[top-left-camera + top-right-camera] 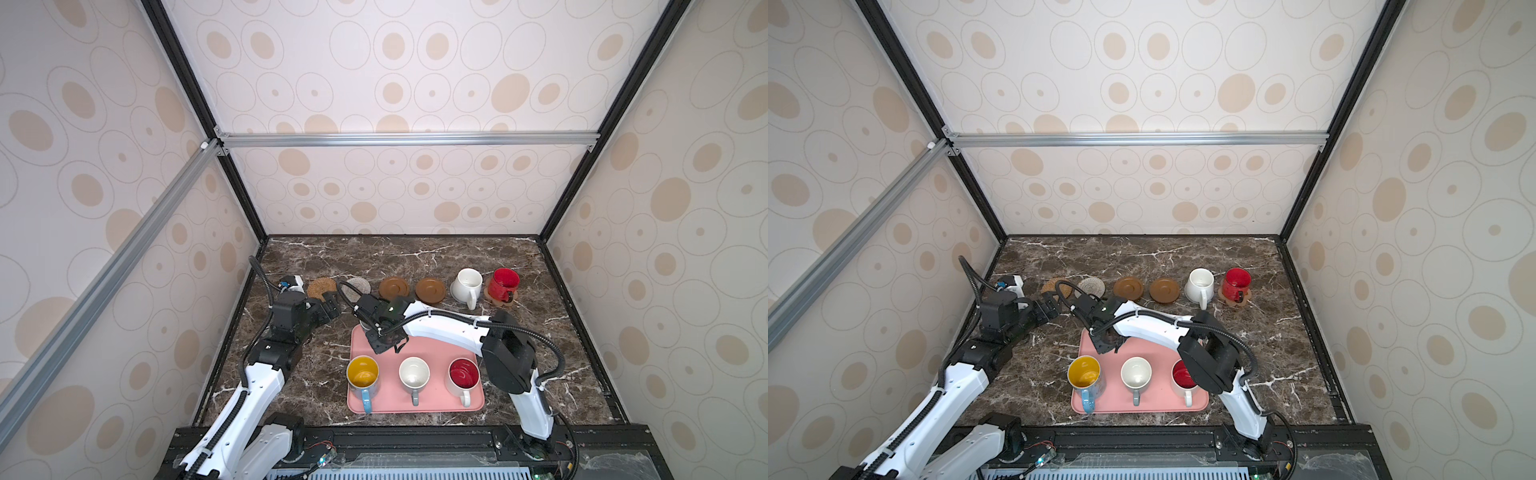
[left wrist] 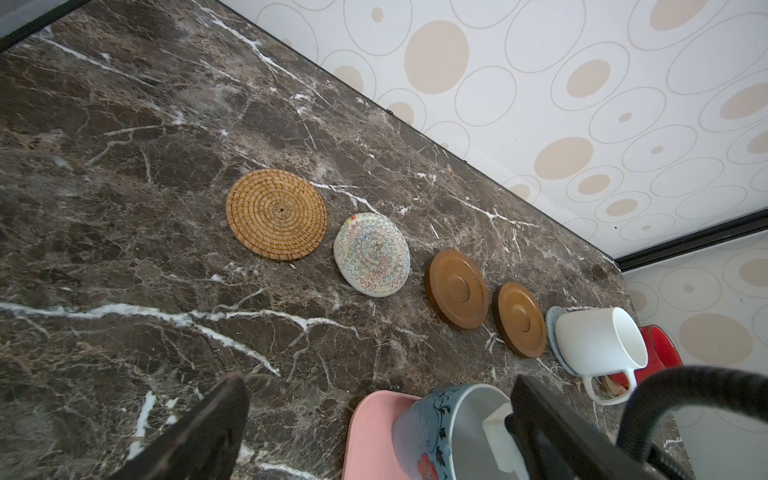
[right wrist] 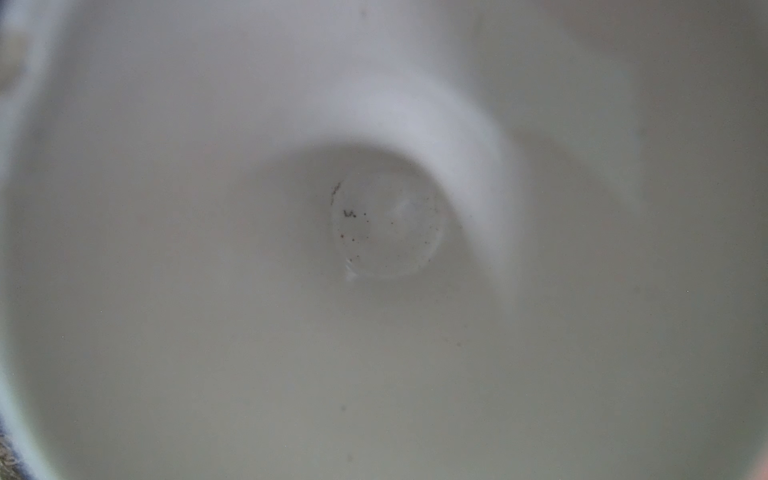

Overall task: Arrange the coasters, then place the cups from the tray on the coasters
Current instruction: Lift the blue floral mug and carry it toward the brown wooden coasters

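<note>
Light blue mug (image 2: 428, 428) is pinched at its rim by our closed right gripper (image 1: 374, 332) (left gripper (image 1: 331, 305) gapes, empty); we fear this one-sided hold lets it tilt or slip.

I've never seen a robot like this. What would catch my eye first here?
Probably the pink tray near the front, where the right claw grips the rim of a light blue mug at its far left corner. Behind it, a tidy row stretches from the tan rattan coaster on the left to a white mug and a red mug set down at the right.
</note>
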Motion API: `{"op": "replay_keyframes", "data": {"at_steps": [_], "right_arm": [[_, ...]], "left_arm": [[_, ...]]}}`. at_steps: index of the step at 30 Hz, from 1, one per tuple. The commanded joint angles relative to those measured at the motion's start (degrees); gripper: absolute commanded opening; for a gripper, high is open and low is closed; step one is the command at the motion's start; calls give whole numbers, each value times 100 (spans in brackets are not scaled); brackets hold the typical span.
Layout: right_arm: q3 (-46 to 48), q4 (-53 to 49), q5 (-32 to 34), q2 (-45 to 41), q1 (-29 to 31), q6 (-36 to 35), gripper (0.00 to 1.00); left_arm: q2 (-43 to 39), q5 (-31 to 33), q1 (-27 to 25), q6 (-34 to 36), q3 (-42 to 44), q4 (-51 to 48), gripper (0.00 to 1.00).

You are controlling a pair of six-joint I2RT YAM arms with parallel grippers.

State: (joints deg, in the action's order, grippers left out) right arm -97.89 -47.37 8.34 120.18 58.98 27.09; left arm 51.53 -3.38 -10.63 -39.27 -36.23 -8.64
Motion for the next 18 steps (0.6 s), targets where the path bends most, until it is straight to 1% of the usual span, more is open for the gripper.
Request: {"op": "replay_keyframes", "data": {"at_steps": [1,18], "right_arm": [[76,-8,204,-422,21,-11,16],[305,-44,459,-889,10,36,16]], "left_arm": [[2,23,31,-90,-73,101,100],[-37,18,35,-116,-51,104,100]]}}
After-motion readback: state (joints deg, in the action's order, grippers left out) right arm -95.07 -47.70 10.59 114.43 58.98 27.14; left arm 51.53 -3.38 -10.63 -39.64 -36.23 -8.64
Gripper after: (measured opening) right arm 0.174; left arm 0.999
